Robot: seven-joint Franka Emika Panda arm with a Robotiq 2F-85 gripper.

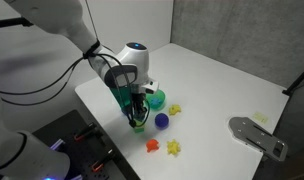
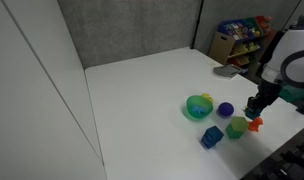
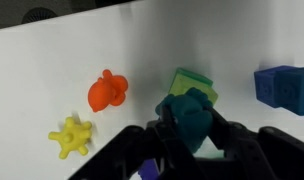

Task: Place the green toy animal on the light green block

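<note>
And here's the black two-finger Robotiq gripper (image 3: 190,132), hanging low over the white table (image 1: 217,80) close to the edge on the robot's side. Its jaws are pinching the tiny dark teal-green toy animal (image 3: 190,112) from both sides, a grip that leaves the figure's underside free to land on something. Right behind the toy in the wrist view sits the small pale yellow-green cube (image 3: 195,84), the landing spot. So the toy is in the air at the block, not set down on it yet, and the two do not touch.

In an exterior view the gripper (image 1: 138,116) points straight down with the cube (image 1: 140,126) just beneath the fingertips. That vertical pose looks chosen so the toy can come down flat on the small top face.

Tight quarters, though! In an exterior view the cube (image 2: 235,127) stands between the blue cube (image 2: 211,137) and the orange toy figure (image 2: 255,124). The purple ball (image 2: 225,109) and the round green bowl (image 2: 199,107) sit just beside, further from that edge. The yellow spiky toy figure (image 3: 72,135) lies near the orange one.

By the look of it, the carrying is done and the placing is in hand. The next move calls for fine centring over the cube and a gentle lowering before the jaws part. The top looks barely bigger than the toy, so a nudge could tip the toy off or shove the cube into its neighbours
</note>
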